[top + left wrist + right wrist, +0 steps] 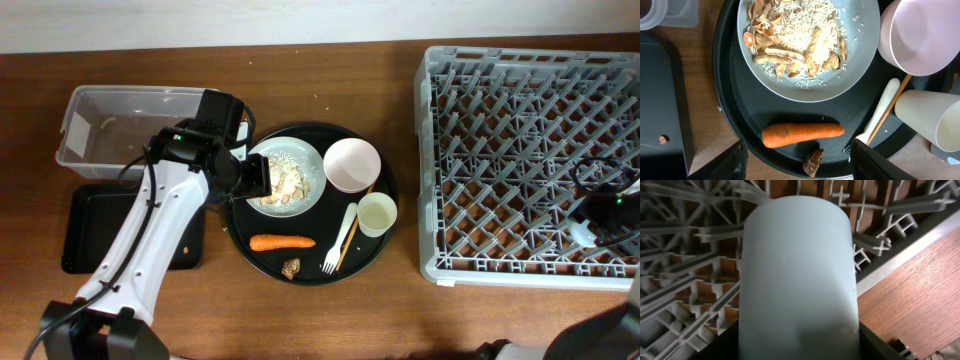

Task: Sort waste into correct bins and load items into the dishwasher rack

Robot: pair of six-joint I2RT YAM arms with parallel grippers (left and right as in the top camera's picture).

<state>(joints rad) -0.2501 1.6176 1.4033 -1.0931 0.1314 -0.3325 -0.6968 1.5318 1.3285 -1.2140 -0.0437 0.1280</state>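
Now: right end effector [799, 347] grips light blue cup [797, 265] over rack [685, 275].
Left end effector [799, 162] spread wide above carrot [802, 134].

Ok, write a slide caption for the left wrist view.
Open left gripper poised over the orange carrot on the round black tray, beside a plate of rice, pale pink bowl and cream cup.
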